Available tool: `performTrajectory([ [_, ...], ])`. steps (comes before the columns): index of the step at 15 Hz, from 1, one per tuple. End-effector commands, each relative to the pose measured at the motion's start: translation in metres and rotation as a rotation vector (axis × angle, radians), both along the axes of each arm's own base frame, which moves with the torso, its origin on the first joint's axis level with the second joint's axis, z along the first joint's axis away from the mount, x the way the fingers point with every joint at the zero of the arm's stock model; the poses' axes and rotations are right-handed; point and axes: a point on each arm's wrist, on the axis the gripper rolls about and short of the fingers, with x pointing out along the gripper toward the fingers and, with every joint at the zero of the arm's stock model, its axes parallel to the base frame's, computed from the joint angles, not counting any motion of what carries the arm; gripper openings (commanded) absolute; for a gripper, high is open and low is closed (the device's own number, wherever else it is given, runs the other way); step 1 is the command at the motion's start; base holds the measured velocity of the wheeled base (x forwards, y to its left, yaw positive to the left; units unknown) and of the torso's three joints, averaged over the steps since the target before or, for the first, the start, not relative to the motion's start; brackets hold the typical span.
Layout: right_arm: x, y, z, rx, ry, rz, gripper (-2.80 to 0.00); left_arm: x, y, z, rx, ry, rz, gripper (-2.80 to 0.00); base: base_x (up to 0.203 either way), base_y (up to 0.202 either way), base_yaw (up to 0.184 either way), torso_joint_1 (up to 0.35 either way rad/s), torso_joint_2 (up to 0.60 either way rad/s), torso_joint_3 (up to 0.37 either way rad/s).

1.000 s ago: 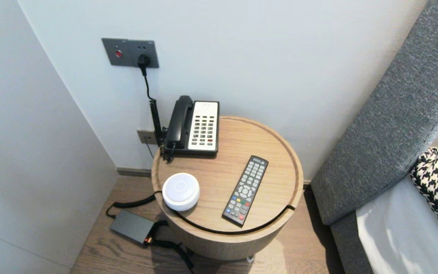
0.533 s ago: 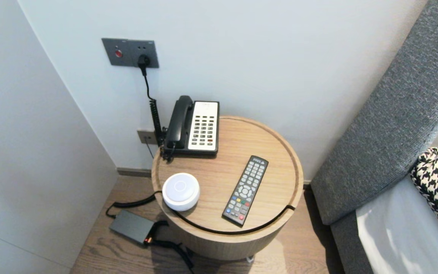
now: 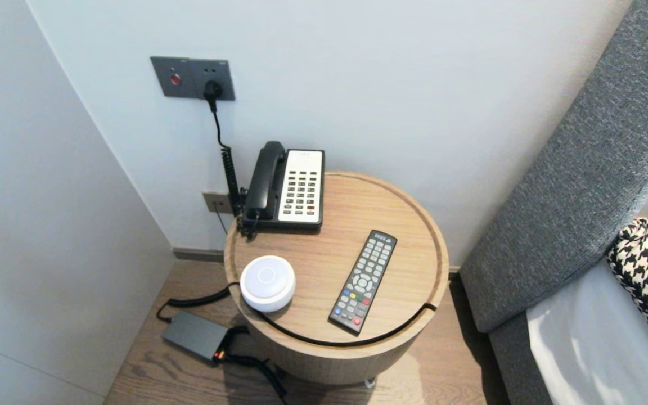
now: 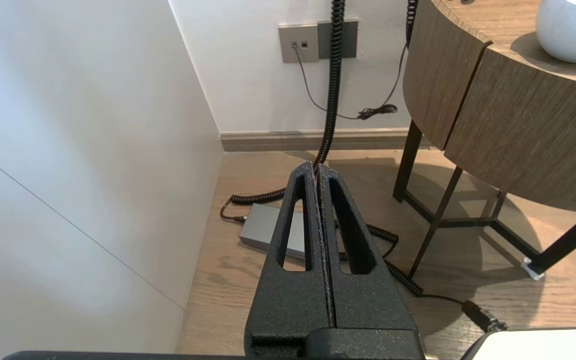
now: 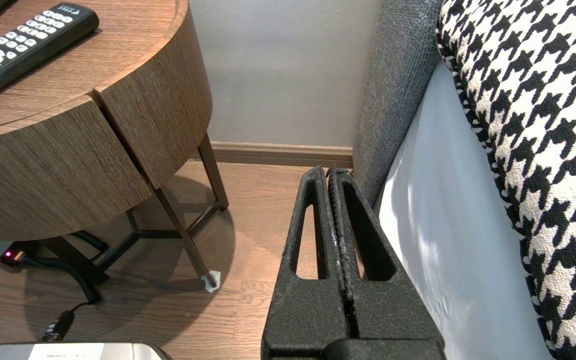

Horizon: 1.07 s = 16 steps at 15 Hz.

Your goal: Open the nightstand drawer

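I'm holding my left gripper (image 4: 316, 169) pinched fully closed and empty, hanging low over the floor beside the round table (image 4: 493, 125). Nearest thing is the grey power brick (image 4: 260, 230), lying on the floor just past the fingertips. My right gripper (image 5: 328, 171) is sitting closed and empty too, hanging between the table and the grey bed frame (image 5: 393, 100). The remote (image 3: 363, 281) is lying on the tabletop, well apart from both

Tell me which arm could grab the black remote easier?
Probably the right. The right gripper, shut, hangs low by the bed, on the side of the table where the remote lies. The left gripper, also shut, hangs nearer the white puck.
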Motion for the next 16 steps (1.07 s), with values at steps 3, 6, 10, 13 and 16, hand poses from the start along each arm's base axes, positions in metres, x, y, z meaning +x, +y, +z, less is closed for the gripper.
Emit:
performTrajectory([
  [3,0.002,0.000,-0.007,0.000,0.025,0.000,-2.80,0.000,0.000,-0.001,0.003,0.005,-0.004,-2.80,0.000,0.000,0.000,0.000,0.00,0.000],
  [6,0.002,0.000,-0.007,0.000,0.025,0.000,-2.80,0.000,0.000,-0.001,-0.004,0.004,0.001,-2.80,0.000,0.000,0.000,0.000,0.00,0.000],
  [10,0.002,0.000,-0.007,0.000,0.024,0.000,-2.80,0.000,0.000,-0.001,-0.005,0.007,0.002,-2.80,0.000,0.000,0.000,0.000,0.00,0.000],
  [13,0.002,0.000,-0.007,-0.001,0.027,-0.001,-2.80,-0.003,0.000,0.006,-0.003,0.017,0.000,-2.80,0.000,0.000,0.000,0.000,0.00,0.000],
  [16,0.002,0.000,-0.007,-0.001,0.024,-0.001,-2.80,-0.006,0.000,0.037,-0.001,0.050,-0.004,-2.80,0.000,0.000,0.000,0.000,0.00,0.000],
])
